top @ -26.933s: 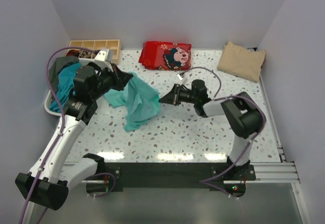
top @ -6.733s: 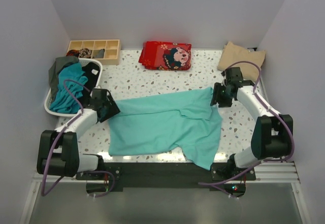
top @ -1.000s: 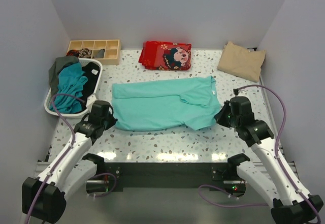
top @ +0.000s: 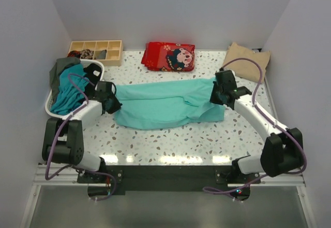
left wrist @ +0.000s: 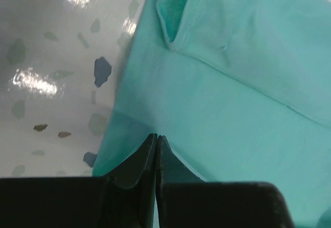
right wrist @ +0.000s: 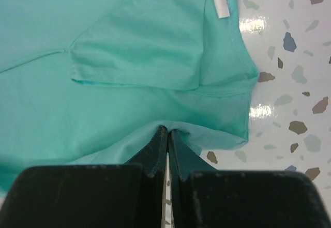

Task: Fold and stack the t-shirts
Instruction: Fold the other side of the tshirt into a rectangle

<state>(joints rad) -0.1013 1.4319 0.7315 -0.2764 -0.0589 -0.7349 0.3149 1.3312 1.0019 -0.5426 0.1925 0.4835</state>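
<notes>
Since left end effector (top: 114,107) & right end effector (top: 215,97) each clamp an end of the turquoise tee (top: 165,109), it's held stretched, prob. for folding.

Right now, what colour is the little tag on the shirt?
White tag on turquoise t-shirt; clearest in right wrist view.

Spread tee (top: 165,109) centre; basket (top: 51,111) of tees (top: 67,96) left, divided tray (top: 95,46) behind it; cushion (top: 251,52), apparently, back right.
</notes>
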